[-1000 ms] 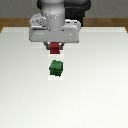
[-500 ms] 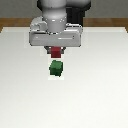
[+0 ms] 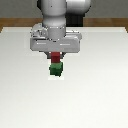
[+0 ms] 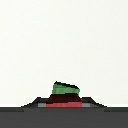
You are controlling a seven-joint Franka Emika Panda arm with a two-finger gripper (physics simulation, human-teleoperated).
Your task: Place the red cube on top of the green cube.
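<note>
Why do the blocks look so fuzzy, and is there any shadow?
Exterior view: blurry and blocky, with no dark patch under the green cube; the red cube sits in the pincer. Wrist view: jagged edges, flat even light, no glare, no clear shadow on the table.

Exterior view: tool [image 3: 55, 54] fingertips too blurred to separate; red cube [image 3: 55, 57] upper part hidden by the tool body at 12 o'clock, contact with green cube [image 3: 56, 69] unclear. Wrist view: red cube [image 4: 64, 103] cut by dark tool housing, green cube [image 4: 65, 89] lower part hidden behind it.
</note>
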